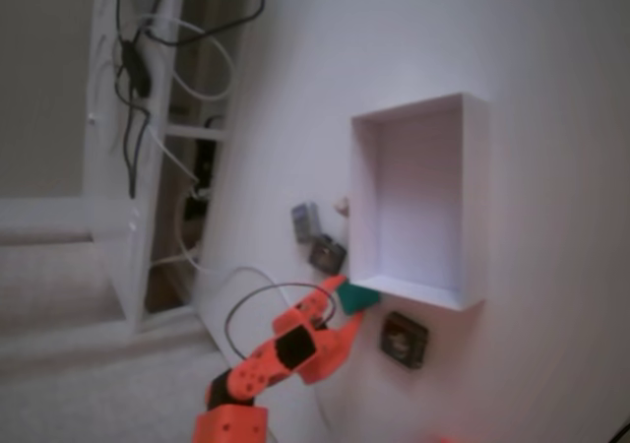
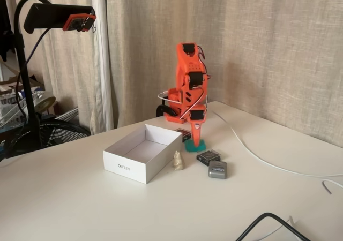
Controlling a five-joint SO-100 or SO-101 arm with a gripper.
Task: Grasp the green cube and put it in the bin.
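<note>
The green cube (image 1: pixel 362 298) (image 2: pixel 195 146) rests on the white table, just off the bin's corner nearest the arm. The bin (image 1: pixel 472 202) (image 2: pixel 124 165) is a shallow white box with nothing in it. My orange gripper (image 1: pixel 345 303) (image 2: pixel 196 139) points down onto the cube, with one finger on each side of it. In the fixed view from the front, the tip hides the cube's top. Neither view shows whether the fingers press the cube.
One dark square block (image 1: pixel 405 340) (image 2: pixel 208 156) lies near the cube and another (image 1: pixel 327 254) (image 2: pixel 184 133) lies by the bin wall. A grey block (image 1: pixel 305 221) (image 2: pixel 217 170) and a small pale figurine (image 1: pixel 342 207) (image 2: pixel 177 160) are close by. A white cable (image 2: pixel 257 158) crosses the table.
</note>
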